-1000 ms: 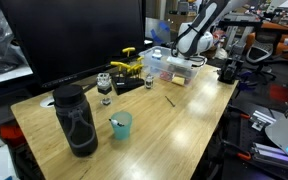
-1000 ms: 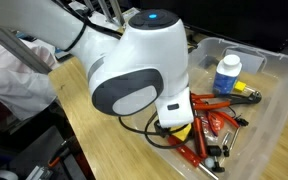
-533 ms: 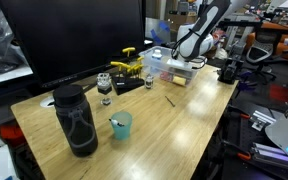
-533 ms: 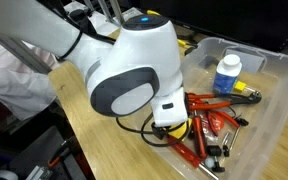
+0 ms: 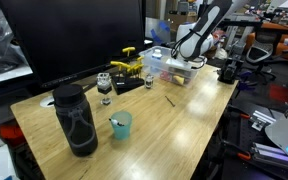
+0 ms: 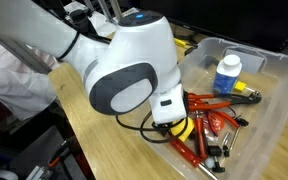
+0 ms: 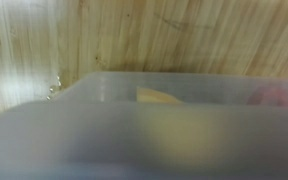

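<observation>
Arm (image 5: 199, 25) is bent down over the clear bin (image 6: 246, 47) at the far end of the table (image 5: 174, 120).

Gripper (image 6: 171, 115) is inside the bin, low, at the corner nearest the table's edge. The bulky white wrist housing hides the fingers in this exterior view. In the wrist view there is the wooden table top and, below it, the blurred, milky bin wall (image 7: 144, 120) up close. The jaws are still mostly spread and closing; cannot tell whether they have anything.

Nearest item: yellow tool (image 6: 185, 128), right under the gripper, touching it or just beside it; contact not resolvable. A yellow smear (image 7: 159, 96) behind the bin wall in the wrist view is probably the same item.

Pliers (image 6: 209, 125), red-handled, lie on the bin floor just beside the yellow tool. Bottle (image 6: 227, 75) with white cap stands upright further back in the bin, apart from the gripper.

Progress, my judgement: approach into the bin is made; no item appears raised off the bin floor; a secure hold is unconfirmed. Everything in the bin lies where it rests.

Elsewhere on the table, well apart: black flask (image 5: 76, 120), teal cup (image 5: 120, 125), monitor (image 5: 74, 35) behind.
</observation>
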### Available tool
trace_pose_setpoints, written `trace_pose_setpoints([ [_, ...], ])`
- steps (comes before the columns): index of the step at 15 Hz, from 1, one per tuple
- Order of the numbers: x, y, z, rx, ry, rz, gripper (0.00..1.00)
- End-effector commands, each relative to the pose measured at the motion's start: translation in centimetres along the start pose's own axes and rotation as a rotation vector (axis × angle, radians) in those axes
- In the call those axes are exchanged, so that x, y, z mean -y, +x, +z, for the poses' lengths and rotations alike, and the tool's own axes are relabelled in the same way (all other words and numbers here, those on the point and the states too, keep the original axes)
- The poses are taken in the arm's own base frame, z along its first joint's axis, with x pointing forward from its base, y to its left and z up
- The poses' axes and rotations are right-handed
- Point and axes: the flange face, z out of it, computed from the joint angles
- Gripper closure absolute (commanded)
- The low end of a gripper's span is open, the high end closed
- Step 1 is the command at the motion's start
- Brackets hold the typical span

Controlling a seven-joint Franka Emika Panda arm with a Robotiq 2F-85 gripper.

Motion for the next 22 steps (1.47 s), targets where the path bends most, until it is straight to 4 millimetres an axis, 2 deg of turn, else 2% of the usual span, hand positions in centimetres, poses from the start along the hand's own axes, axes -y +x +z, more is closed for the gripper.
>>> trace_pose_setpoints([
  [1, -0.38, 0.18, 0.09, -0.015, 0.011, 0.003, 0.50],
  [2, -0.37, 0.19, 0.09, -0.015, 0.012, 0.003, 0.51],
  [4, -0.32, 0.23, -0.06, -0.015, 0.018, 0.005, 0.62],
  [9, -0.31, 0.29, -0.29, -0.015, 0.021, 0.009, 0.95],
  [10, -0.32, 0.31, -0.27, -0.018, 0.021, 0.009, 0.94],
  [12, -0.35, 0.41, -0.26, -0.022, 0.023, 0.011, 0.98],
  [14, -0.34, 0.44, -0.27, -0.025, 0.023, 0.012, 0.95],
  [22, -0.25, 0.50, -0.28, -0.038, 0.054, 0.025, 0.95],
])
